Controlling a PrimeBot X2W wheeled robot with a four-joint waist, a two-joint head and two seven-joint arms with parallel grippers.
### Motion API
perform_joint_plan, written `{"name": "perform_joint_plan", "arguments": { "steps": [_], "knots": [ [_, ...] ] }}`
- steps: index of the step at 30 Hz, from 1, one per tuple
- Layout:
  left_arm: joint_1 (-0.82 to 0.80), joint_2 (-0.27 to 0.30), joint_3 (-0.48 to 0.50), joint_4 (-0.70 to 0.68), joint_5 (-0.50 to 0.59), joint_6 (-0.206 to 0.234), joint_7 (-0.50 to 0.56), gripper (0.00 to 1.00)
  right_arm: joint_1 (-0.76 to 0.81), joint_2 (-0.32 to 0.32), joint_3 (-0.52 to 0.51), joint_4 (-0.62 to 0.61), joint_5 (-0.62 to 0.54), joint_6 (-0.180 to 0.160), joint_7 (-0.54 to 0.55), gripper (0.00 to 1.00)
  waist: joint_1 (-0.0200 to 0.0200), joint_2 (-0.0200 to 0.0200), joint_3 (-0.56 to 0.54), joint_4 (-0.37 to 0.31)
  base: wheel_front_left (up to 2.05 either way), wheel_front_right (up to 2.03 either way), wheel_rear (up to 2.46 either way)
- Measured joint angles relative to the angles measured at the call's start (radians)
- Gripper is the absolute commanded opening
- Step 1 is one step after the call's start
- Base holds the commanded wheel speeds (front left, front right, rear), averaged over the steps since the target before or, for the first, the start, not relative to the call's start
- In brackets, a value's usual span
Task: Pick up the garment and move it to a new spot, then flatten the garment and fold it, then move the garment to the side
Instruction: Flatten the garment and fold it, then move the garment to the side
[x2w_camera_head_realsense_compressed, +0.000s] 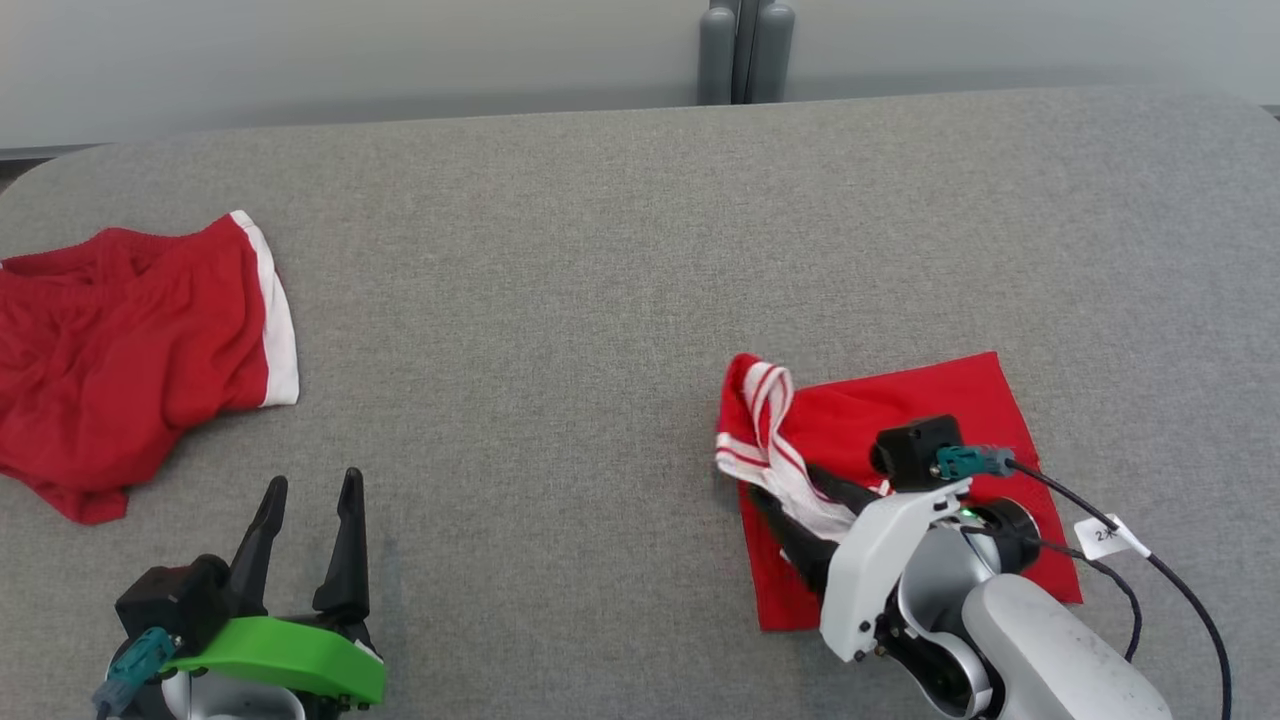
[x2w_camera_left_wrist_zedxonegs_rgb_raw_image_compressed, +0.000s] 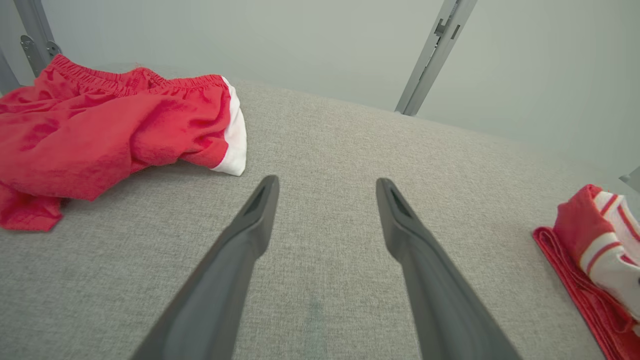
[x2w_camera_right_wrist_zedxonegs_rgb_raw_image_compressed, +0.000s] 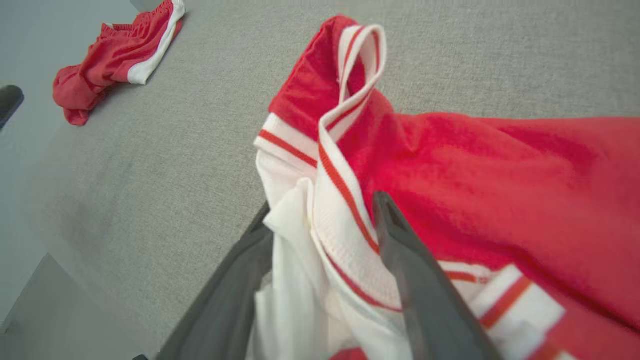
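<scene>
Crumpled red shorts with a white hem (x2w_camera_head_realsense_compressed: 130, 350) lie far left, the left gripper (x2w_camera_head_realsense_compressed: 312, 482) hangs spread and empty near left, and the red garment with white-and-red striped trim (x2w_camera_head_realsense_compressed: 900, 400) lies partly folded near right, its trim loose between the parted fingers of the right gripper (x2w_camera_right_wrist_zedxonegs_rgb_raw_image_compressed: 324, 210), so folding seems unfinished and moving it aside seems left.

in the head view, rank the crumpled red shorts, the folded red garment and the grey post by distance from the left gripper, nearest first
From the left gripper:
1. crumpled red shorts, just ahead and to its left.
2. folded red garment, far off to its right.
3. grey post, beyond the table's far edge.
</scene>
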Motion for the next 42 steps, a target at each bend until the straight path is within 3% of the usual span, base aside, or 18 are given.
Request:
{"name": "perform_joint_plan", "arguments": {
  "steps": [9,11,14,16,20,27,35,36,37,42],
  "knots": [
    [-0.009,0.000,0.006,0.016,0.008,-0.014,0.000,1.00,-0.009,0.034,0.048,-0.145,0.003,0.043,-0.041,1.00,0.0000,0.0000,0.002,0.000,0.00,0.00,0.00],
    [-0.009,0.000,0.016,0.014,0.008,-0.014,0.000,1.00,-0.009,0.034,0.010,-0.198,0.016,0.032,-0.064,1.00,0.0000,0.0000,0.006,0.000,0.00,0.00,0.00],
    [-0.009,0.002,0.041,0.008,0.008,-0.014,0.000,1.00,-0.004,0.003,-0.081,-0.227,0.031,-0.012,-0.080,1.00,0.0000,0.0000,0.012,-0.004,0.00,0.00,0.00],
    [-0.009,0.002,0.049,0.002,0.008,-0.014,0.000,1.00,0.016,-0.040,-0.157,-0.207,0.049,-0.050,-0.086,1.00,0.0000,0.0000,0.015,-0.010,0.00,0.00,0.00],
    [-0.013,-0.008,0.025,0.003,0.011,-0.015,0.000,1.00,0.088,-0.133,-0.283,-0.114,0.086,-0.072,-0.087,1.00,0.0000,0.0000,0.023,-0.014,0.00,0.00,0.00],
    [-0.043,-0.012,0.009,0.005,0.018,-0.033,0.000,1.00,0.147,-0.132,-0.340,-0.027,0.165,-0.072,-0.082,1.00,0.0000,0.0000,0.033,0.008,0.00,0.00,0.00],
    [-0.044,-0.012,0.026,0.018,0.027,-0.033,0.000,1.00,0.121,-0.136,-0.320,0.086,0.203,-0.052,-0.013,1.00,0.0000,0.0000,0.044,0.030,0.00,0.00,0.00],
    [-0.045,-0.013,0.025,0.020,0.029,-0.034,0.000,1.00,0.105,-0.139,-0.314,0.094,0.204,-0.041,-0.002,0.44,0.0000,0.0000,0.044,0.032,0.00,0.00,0.00],
    [-0.048,-0.015,0.021,0.025,0.032,-0.039,0.000,1.00,0.088,-0.144,-0.305,0.097,0.205,-0.025,0.011,0.00,0.0000,0.0000,0.044,0.034,0.00,0.00,0.00],
    [-0.069,-0.035,0.004,0.030,0.043,-0.048,0.000,1.00,-0.009,-0.199,-0.207,0.026,0.147,0.065,0.055,0.00,0.0000,0.0000,0.041,0.049,0.00,0.00,0.00]
  ]
}}
